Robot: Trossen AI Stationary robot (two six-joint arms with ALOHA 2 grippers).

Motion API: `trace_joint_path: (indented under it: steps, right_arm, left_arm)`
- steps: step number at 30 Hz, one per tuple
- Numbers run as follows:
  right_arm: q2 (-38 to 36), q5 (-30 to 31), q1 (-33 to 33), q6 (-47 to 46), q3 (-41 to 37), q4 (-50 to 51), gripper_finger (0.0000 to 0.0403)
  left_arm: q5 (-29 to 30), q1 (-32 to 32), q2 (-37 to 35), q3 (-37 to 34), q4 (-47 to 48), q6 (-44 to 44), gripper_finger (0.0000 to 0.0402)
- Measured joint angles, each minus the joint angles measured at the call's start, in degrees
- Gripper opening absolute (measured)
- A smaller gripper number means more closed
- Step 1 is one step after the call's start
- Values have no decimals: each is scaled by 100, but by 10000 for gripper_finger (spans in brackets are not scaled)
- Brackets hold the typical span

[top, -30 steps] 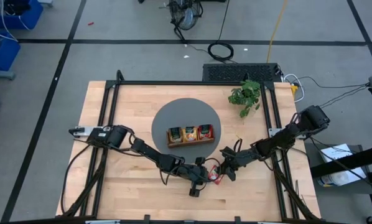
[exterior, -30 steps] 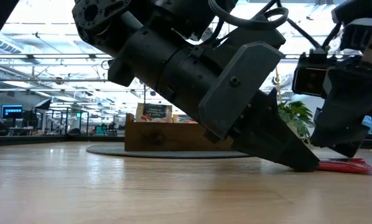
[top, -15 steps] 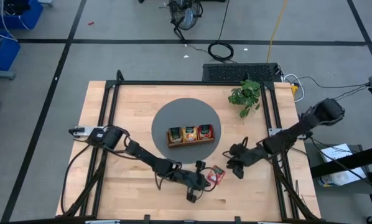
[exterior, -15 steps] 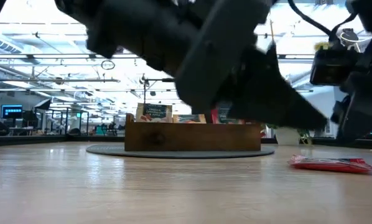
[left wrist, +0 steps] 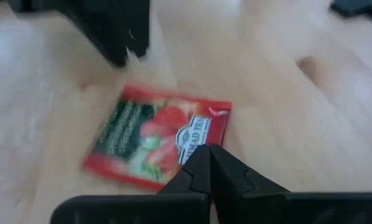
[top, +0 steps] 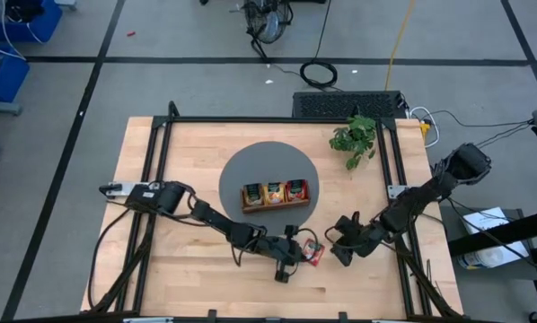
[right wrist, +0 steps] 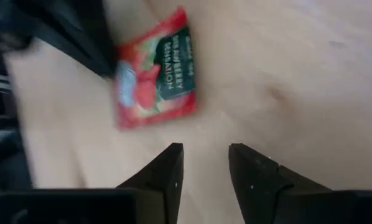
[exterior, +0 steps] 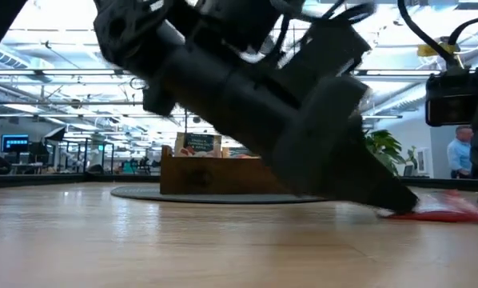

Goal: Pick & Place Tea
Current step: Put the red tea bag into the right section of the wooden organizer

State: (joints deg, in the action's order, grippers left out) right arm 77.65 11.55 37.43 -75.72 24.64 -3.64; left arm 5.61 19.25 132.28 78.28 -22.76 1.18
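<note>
A red tea sachet (top: 314,252) lies with one side tilted up on the wooden table near its front edge, also seen in the left wrist view (left wrist: 155,140) and the right wrist view (right wrist: 155,74). My left gripper (top: 303,252) slants down onto the sachet from the left, fingers shut (left wrist: 206,150). My right gripper (top: 335,245) hovers just right of the sachet, open (right wrist: 204,149), with nothing between its fingers. A brown wooden tray (top: 274,193) on a dark round mat (top: 242,166) holds green, yellow and red sachets. My left gripper sets its shut fingertips (exterior: 399,208) on the sachet's edge (left wrist: 218,134) nearest to it, slanting down from the table's left. The sachet tilts up off the table at one side. Whether any of the packet lies between the fingers, I cannot tell.
A green leafy plant (top: 354,139) stands at the back right. Black frame rails (top: 158,170) run along the table's left and right sides. Bare wood lies between the mat and the sachet. A person (exterior: 461,152) shows in the room beyond.
My left gripper lifted off toward the near left, then came back down onto the sachet's edge. My right gripper drew away from the sachet toward the table's right edge and rose, rolling somewhat. The sachet has begun to tilt up in about the same place.
</note>
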Motion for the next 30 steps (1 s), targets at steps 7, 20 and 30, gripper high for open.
trace_joint_path:
  steps: [7,20,30]
  right_arm:
    - [497,61,-33,-24,-374,-1669,134]
    - [799,490,-238,97,-494,-1867,129]
    - [944,479,-258,723,-500,-1948,49]
  left_arm:
    - [-166,-22,162,11,-218,-264,4]
    - [-296,-75,158,9,-147,-278,4]
    - [-342,-114,158,4,-147,-326,2]
